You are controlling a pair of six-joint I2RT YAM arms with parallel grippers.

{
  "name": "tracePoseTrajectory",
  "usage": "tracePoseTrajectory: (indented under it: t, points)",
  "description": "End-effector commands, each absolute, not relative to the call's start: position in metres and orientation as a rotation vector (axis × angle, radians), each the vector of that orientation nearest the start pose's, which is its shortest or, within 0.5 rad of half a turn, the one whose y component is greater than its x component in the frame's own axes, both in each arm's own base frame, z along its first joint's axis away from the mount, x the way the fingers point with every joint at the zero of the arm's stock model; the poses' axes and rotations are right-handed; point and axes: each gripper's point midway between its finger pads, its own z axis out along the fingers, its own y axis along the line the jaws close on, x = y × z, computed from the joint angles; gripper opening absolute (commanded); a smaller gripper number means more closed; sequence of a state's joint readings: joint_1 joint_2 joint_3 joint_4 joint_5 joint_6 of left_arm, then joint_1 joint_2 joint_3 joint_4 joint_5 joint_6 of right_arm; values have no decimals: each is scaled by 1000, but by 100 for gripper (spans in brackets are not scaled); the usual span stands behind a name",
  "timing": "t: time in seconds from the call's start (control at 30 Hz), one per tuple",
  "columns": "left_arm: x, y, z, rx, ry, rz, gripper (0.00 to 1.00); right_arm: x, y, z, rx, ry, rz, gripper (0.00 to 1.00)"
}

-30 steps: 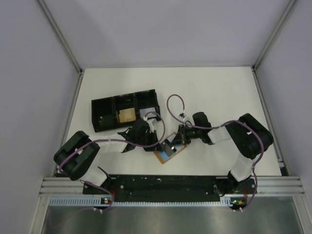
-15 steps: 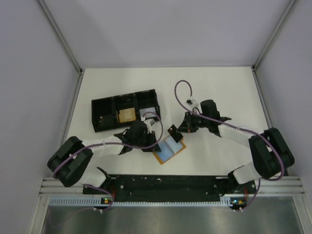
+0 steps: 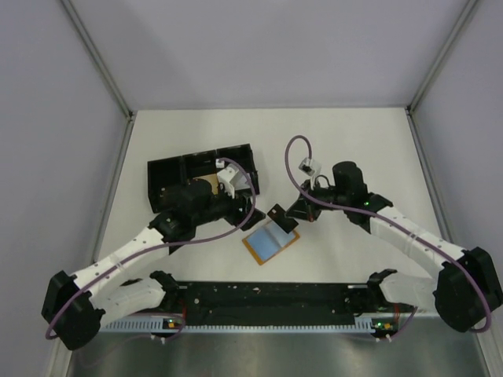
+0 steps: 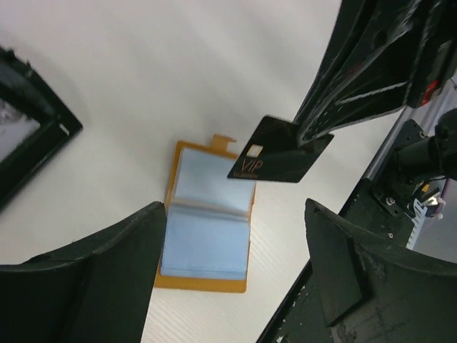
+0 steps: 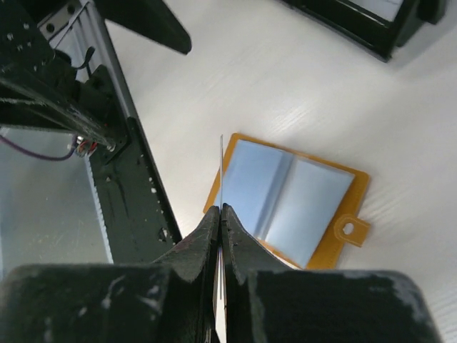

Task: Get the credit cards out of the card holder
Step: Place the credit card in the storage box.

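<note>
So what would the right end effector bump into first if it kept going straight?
Probably the open left claw, though the black card it grips would touch first; depth is unclear.

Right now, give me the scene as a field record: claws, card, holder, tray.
left claw: open, empty, raised
right claw: shut on black card
black card: gold VIP print, held in the air near the holder's tab edge
card holder: orange-tan, lying open and flat on the table, pale blue inside facing up
tray: black, three compartments, apart from the holder on its far-left side
task state: one card out; whether more remain inside cannot be told
</note>
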State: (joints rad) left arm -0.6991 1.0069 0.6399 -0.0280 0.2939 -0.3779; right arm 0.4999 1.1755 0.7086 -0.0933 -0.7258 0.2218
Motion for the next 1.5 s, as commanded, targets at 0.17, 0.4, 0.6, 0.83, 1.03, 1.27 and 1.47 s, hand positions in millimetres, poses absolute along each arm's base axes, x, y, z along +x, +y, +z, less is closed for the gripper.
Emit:
tracePoseTrajectory:
  t: [0.17,0.4,0.6,0.83,1.03,1.27,1.47]
  points:
    - [189,-282,241,964,1666,-1043,84,163,278,228,-1087,1703,1328,0]
    - [164,-304,250,1113,1573,-1267,76,146,280,245,-1146,1601,1378,0]
    - [155,-314,249,1148,1589,-1406,66,143,282,245,-1163,1592,1383,0]
    - [152,-317,249,1160,1589,-1445,38,142,282,244,-1168,1590,1388,0]
    - [163,-313,244,1118,1628,-1348,0,145,282,241,-1152,1607,1367,0]
    - [204,-270,235,850,1813,-1052,0,165,274,238,-1028,1661,1221,46]
    - [252,-181,227,391,1943,-873,0,189,260,226,-885,1729,1058,84]
